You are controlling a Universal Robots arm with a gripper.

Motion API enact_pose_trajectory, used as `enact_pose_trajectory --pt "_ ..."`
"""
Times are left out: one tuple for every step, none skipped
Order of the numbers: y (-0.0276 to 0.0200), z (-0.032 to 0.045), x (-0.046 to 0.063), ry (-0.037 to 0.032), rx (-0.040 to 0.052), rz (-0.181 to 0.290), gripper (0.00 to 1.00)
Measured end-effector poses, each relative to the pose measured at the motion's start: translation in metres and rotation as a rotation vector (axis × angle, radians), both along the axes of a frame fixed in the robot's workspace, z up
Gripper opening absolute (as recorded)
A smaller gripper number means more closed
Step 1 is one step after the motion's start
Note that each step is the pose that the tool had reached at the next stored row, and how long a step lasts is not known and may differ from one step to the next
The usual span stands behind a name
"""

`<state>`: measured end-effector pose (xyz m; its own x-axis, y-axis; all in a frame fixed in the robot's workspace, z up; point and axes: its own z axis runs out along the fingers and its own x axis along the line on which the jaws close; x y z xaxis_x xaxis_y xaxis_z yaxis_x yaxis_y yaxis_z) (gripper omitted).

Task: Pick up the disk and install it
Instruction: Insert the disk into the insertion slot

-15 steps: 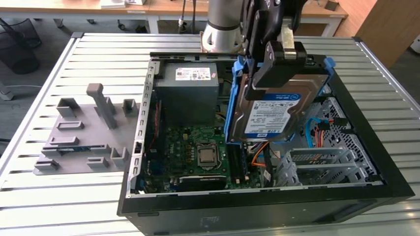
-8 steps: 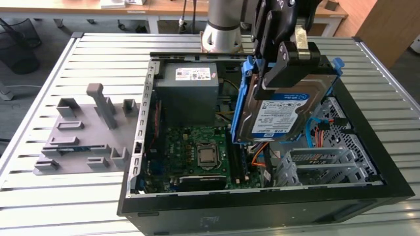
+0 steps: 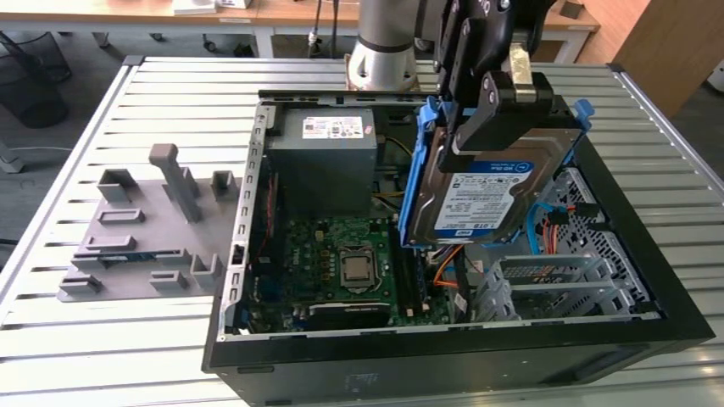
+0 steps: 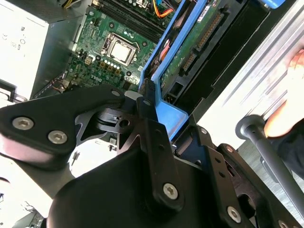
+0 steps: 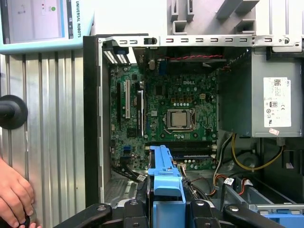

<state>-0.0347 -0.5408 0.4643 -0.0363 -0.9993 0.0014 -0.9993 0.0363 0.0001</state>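
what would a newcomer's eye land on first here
The claw grips the disk on edge over the open computer case in the exterior view. Next come the green circuit board on the case floor, and a person's hand beside the case in the first wrist view.

There's 1 disk, 1 gripper, 1 open computer case, 1 power supply, 1 motherboard, 1 grey fixture, and 1 hand.

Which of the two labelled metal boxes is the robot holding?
The disk, blue-framed, clamped in the tool above the case; the grey power supply sits inside.
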Motion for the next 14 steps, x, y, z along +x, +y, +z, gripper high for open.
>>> enact_pose_trajectory --pt "0.0 0.0 0.0 0.0 0.0 0.0 0.36" --pt "0.0 0.0 0.0 0.0 0.0 0.0 0.36" --pt "0.0 0.0 0.0 0.0 0.0 0.0 0.36" --pt "0.0 0.0 0.0001 0.0 0.0 0.0 0.36" --pt "0.0 0.0 0.0001 0.0 0.0 0.0 0.36" --pt "0.0 0.0 0.0001 0.0 0.0 0.0 0.36" --pt "0.0 0.0 0.0001 0.0 0.0 0.0 0.36" --pt "-0.0005 0.0 0.0002 0.0 -0.0002 0.0 0.36" --pt "-0.0016 -0.0003 0.0002 0.0 0.0 0.0 0.36" --pt "-0.0027 -0.0005 0.0002 -0.0001 -0.0001 0.0 0.36" --pt "-0.0039 -0.0007 0.0001 -0.0001 -0.0001 0.0 0.36" --pt "-0.0054 -0.001 0.0001 -0.0001 -0.0001 0.0 0.36" --pt "-0.0066 -0.0013 0.0002 -0.0001 -0.0001 0.0 0.36" --pt "-0.0072 -0.0016 0.001 -0.0001 0.0 0.0 0.36"
